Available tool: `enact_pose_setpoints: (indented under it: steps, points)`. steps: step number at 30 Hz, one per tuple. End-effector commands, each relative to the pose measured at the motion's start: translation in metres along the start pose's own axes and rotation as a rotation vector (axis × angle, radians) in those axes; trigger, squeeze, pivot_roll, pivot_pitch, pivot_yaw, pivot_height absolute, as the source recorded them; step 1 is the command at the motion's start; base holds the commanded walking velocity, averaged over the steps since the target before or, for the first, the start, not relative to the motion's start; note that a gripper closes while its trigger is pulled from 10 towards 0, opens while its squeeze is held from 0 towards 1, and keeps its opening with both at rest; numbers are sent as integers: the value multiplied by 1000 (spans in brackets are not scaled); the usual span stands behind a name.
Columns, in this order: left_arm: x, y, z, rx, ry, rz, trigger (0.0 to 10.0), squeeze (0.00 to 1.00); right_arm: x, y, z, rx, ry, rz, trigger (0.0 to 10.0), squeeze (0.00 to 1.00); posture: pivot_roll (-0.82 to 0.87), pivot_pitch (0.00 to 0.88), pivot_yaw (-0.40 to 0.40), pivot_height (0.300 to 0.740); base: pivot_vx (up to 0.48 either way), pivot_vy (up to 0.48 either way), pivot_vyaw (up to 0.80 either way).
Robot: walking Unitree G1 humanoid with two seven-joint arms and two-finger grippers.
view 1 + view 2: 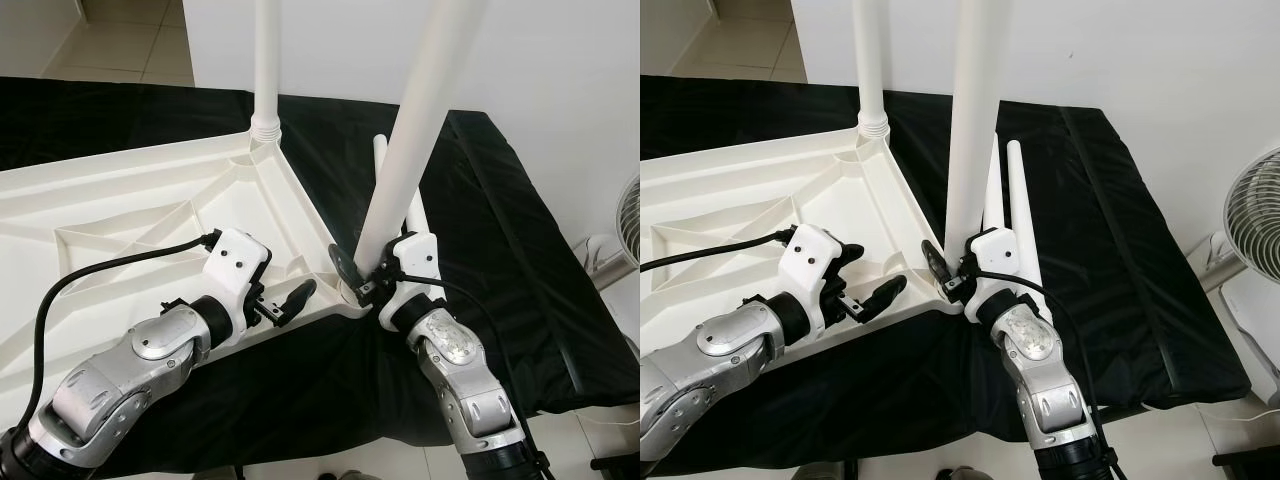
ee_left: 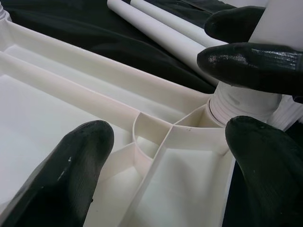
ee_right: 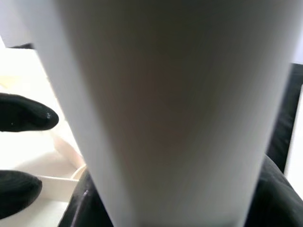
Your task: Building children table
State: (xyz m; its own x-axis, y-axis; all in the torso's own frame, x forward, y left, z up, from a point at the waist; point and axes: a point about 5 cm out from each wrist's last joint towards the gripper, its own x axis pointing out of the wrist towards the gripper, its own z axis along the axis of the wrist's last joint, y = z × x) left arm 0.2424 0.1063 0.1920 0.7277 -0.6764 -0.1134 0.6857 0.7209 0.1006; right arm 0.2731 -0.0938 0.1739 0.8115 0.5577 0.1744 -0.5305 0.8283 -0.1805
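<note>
Black cloth [image 1: 520,250] covers the low work surface, with pale floor tiles [image 1: 130,40] beyond it and a white fan [image 1: 1250,215] off to the robot's right. On the cloth lies the white plastic tabletop [image 1: 130,215], upside down with its ribbed underside up. One leg [image 1: 267,60] already stands upright in the far corner socket. Two spare legs [image 1: 1015,215] lie on the cloth just beside the near corner.

At that near corner the right gripper [image 1: 367,277] is pinching the second leg [image 1: 415,130] low down, close above its threaded collar; in the right wrist view the white tube sits squarely between the black fingers. The leg stands in the corner socket [image 2: 222,106] but leans in the left eye view, so it does not look fully seated.

The left gripper [image 1: 285,303] hovers over the tabletop's near edge just beside that socket, its fingers [image 2: 71,165] spread apart and holding nothing.

Cross-threading seems the main risk: if the leg is turned or pushed while tilted, the collar could bind or jump out of the socket. The tabletop rests loose on slippery cloth, so a sideways push from the right arm could slide or tip it unless the left gripper steadies the rim. A grip this low also gives little leverage over the tall tube, which might swing and knock the standing leg.
</note>
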Motion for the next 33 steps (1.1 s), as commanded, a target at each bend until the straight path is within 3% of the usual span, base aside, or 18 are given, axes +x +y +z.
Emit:
enact_pose_setpoints:
  steps: [1,2,6,8,12,16,25,28,33]
  points:
    - [-3,-14,0,5,9,-279,10000,0,-8,0,-18,47,90,11,10000,0,128,192,-90,740,0,0,0]
    - [-3,-14,0,5,9,-279,10000,0,-8,0,-18,47,90,11,10000,0,128,192,-90,740,0,0,0]
    - [-3,-14,1,1,5,-277,10000,0,-14,-19,-26,244,86,-166,10000,0,124,199,-90,740,0,0,0]
    - [-3,-13,2,1,5,-275,10000,0,-17,-21,-28,287,79,-206,10000,0,124,199,-90,740,0,0,0]
    - [-3,-13,2,1,5,-274,10000,0,-19,-18,-27,291,62,-204,10000,0,124,199,-90,740,0,0,0]
    - [-4,-12,3,0,3,-272,10000,0,-21,-8,-24,214,41,-141,10000,0,118,209,-87,740,0,0,0]
    - [-5,-11,3,-1,4,-269,10000,0,-23,-9,-28,236,64,-166,10000,0,118,213,-85,740,0,0,0]
    - [-5,-11,4,0,2,-264,10000,0,-27,-18,-35,346,58,-303,10000,0,120,213,-86,740,0,0,0]
    - [-5,-10,5,0,1,-261,10000,0,-34,-21,-36,383,9,-368,10000,0,120,213,-86,740,0,0,0]
